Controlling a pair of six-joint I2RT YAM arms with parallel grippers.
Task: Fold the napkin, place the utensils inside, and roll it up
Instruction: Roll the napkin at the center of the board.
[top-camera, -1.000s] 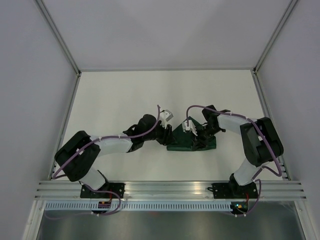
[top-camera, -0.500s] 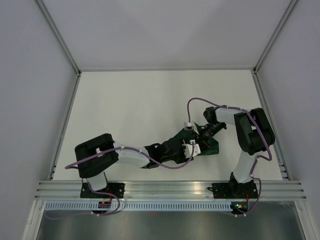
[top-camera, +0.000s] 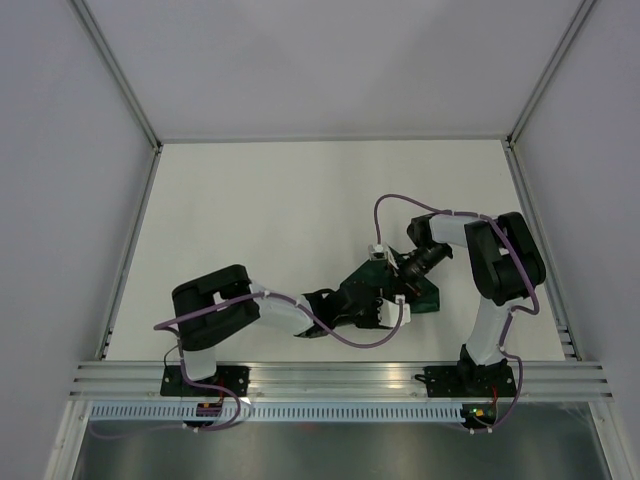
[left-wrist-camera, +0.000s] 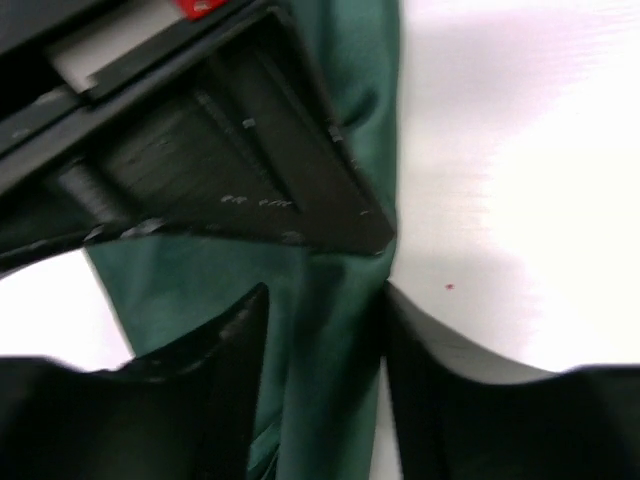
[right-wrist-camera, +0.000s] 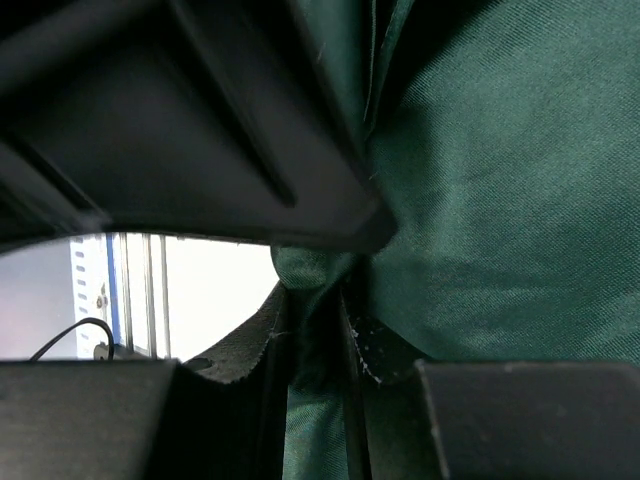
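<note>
While right gripper (right-wrist-camera: 315, 320) pinches a napkin (right-wrist-camera: 480, 200) fold | left gripper (left-wrist-camera: 320, 330) spread wide, napkin lying between its jaws

From high behind the 6 o'clock edge we look down on the whole table (top-camera: 250, 200). Both wrist cameras sit very close on the napkin (left-wrist-camera: 330, 380), shared by all three views, at 4 o'clock from the table's middle.

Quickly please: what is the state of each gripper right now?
Left gripper: open, with a fold of the napkin between the jaws.
Right gripper: closed on the napkin.
</note>
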